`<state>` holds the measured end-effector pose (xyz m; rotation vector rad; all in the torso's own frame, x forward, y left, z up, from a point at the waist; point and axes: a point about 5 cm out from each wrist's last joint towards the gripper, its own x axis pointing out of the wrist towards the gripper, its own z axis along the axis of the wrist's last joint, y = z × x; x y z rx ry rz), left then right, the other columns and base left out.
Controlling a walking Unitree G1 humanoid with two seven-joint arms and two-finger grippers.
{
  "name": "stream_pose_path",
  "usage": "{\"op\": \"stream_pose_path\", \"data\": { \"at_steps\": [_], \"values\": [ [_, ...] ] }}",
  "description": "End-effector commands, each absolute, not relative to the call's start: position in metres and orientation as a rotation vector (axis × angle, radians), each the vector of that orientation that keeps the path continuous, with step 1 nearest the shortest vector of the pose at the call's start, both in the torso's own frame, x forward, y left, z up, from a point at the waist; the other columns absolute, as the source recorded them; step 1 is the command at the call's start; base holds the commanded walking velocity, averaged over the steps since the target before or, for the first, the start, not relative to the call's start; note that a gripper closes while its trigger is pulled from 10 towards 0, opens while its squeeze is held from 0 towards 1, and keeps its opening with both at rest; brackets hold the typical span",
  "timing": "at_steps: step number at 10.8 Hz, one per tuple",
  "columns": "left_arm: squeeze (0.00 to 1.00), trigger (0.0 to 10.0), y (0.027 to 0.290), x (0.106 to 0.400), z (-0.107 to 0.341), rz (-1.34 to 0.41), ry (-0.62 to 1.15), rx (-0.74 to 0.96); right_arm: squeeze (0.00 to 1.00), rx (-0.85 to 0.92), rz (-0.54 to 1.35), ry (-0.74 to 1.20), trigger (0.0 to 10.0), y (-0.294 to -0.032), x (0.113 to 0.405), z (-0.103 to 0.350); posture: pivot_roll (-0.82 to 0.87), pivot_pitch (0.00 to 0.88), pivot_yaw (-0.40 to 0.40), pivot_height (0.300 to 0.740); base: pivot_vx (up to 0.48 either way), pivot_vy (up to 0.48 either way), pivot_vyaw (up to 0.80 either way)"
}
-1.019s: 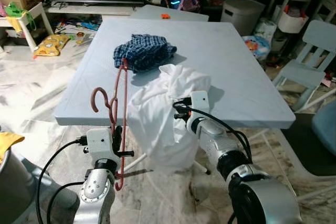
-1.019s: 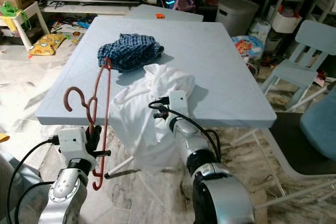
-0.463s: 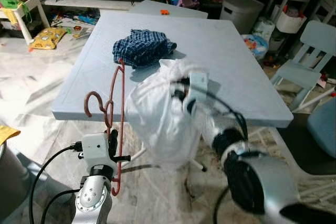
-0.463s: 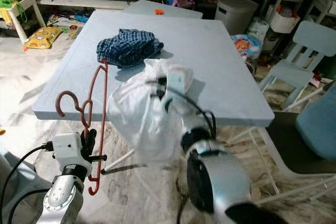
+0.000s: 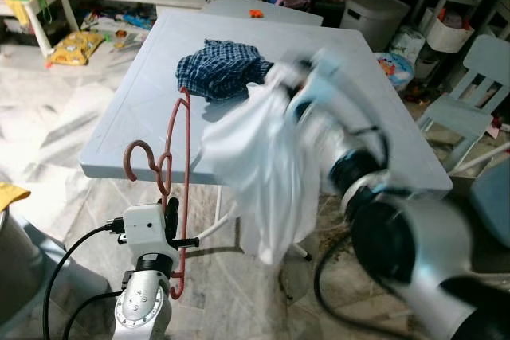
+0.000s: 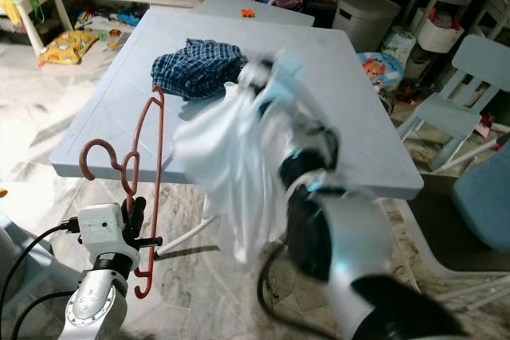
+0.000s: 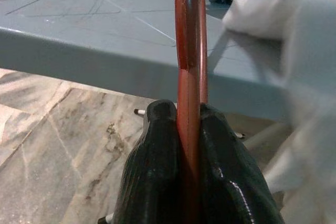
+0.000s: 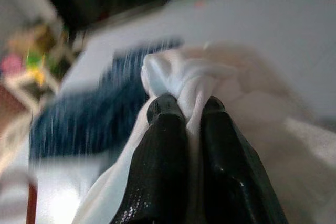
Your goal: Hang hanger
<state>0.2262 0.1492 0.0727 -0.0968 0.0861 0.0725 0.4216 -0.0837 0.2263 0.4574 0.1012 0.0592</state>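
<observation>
A red wire hanger [image 5: 182, 166] stands upright in front of the pale blue table [image 5: 135, 121], with my left gripper [image 5: 171, 219] shut on its sloping arm near the hook. In the left wrist view the black fingers [image 7: 157, 145] pinch the hanger [image 7: 189, 35]. My right gripper [image 5: 285, 79], blurred by motion, is raised over the table's near half and shut on a bunched white garment [image 5: 267, 173] that hangs down past the table edge, just right of the hanger. In the right wrist view the fingers [image 8: 165, 129] clamp the white garment [image 8: 181, 74].
A crumpled blue plaid cloth [image 5: 223, 69] lies on the table behind the hanger. A pale blue chair [image 5: 476, 65] stands to the right, a white bin [image 5: 370, 15] and a second table [image 5: 267, 9] behind. Toys litter the marble floor at the left.
My right arm has swung up and forward, lifting the white garment off the table edge so it now hangs from the gripper. The left gripper still holds the hanger upright.
</observation>
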Motion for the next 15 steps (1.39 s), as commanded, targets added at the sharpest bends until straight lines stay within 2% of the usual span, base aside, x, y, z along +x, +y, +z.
{"op": "stream_pose_path", "data": {
  "at_steps": [1,2,4,6,9,10,11,12,13,14,15],
  "values": [
    [0.00,10.0,0.151,0.222,0.065,0.107,0.134,-0.088,0.00,0.515,-0.023,-0.066,0.0,-0.108,0.429,0.271,0.12,0.000,-0.174,0.740,0.000,0.000,0.00],
    [0.00,10.0,0.151,0.222,0.065,0.108,0.133,-0.088,0.00,0.517,-0.029,-0.077,0.0,-0.110,0.429,0.274,0.12,0.000,-0.174,0.740,0.000,0.000,0.00],
    [0.00,10.0,0.157,0.225,0.072,0.146,0.081,-0.069,0.00,0.544,-0.093,-0.228,0.0,-0.140,0.429,0.313,0.11,0.000,-0.177,0.740,0.000,0.000,0.00],
    [0.00,10.0,0.159,0.229,0.074,0.167,0.065,-0.046,0.00,0.531,-0.160,-0.294,0.0,-0.164,0.427,0.326,0.10,0.000,-0.173,0.740,0.000,0.000,0.00],
    [0.00,10.0,0.158,0.233,0.074,0.176,0.057,-0.032,0.00,0.470,-0.216,-0.254,0.0,-0.178,0.427,0.307,0.08,0.000,-0.165,0.740,0.000,0.000,0.00],
    [0.00,10.0,0.155,0.234,0.073,0.167,0.062,-0.032,0.00,0.367,-0.219,-0.196,0.0,-0.177,0.427,0.286,0.08,0.000,-0.163,0.740,0.000,0.000,0.00],
    [0.00,10.0,0.154,0.234,0.073,0.162,0.061,-0.032,0.00,0.288,-0.207,-0.158,10.0,-0.173,0.427,0.274,0.08,0.000,-0.162,0.740,0.000,0.000,0.00],
    [0.00,10.0,0.152,0.234,0.072,0.155,0.062,-0.030,0.00,0.166,-0.153,-0.092,10.0,-0.165,0.427,0.255,0.08,0.000,-0.162,0.740,0.000,0.000,0.00],
    [0.00,10.0,0.152,0.233,0.072,0.152,0.066,-0.032,1.00,0.045,-0.089,-0.016,10.0,-0.156,0.425,0.234,0.08,0.000,-0.161,0.740,0.000,0.000,0.00],
    [0.00,10.0,0.151,0.232,0.070,0.150,0.072,-0.034,1.00,-0.081,0.006,0.066,10.0,-0.145,0.421,0.209,0.08,0.000,-0.160,0.740,0.000,0.000,0.00],
    [0.00,10.0,0.151,0.232,0.070,0.148,0.074,-0.035,1.00,-0.126,0.049,0.100,10.0,-0.141,0.419,0.199,0.08,0.000,-0.159,0.740,0.000,0.000,0.00]
  ]
}}
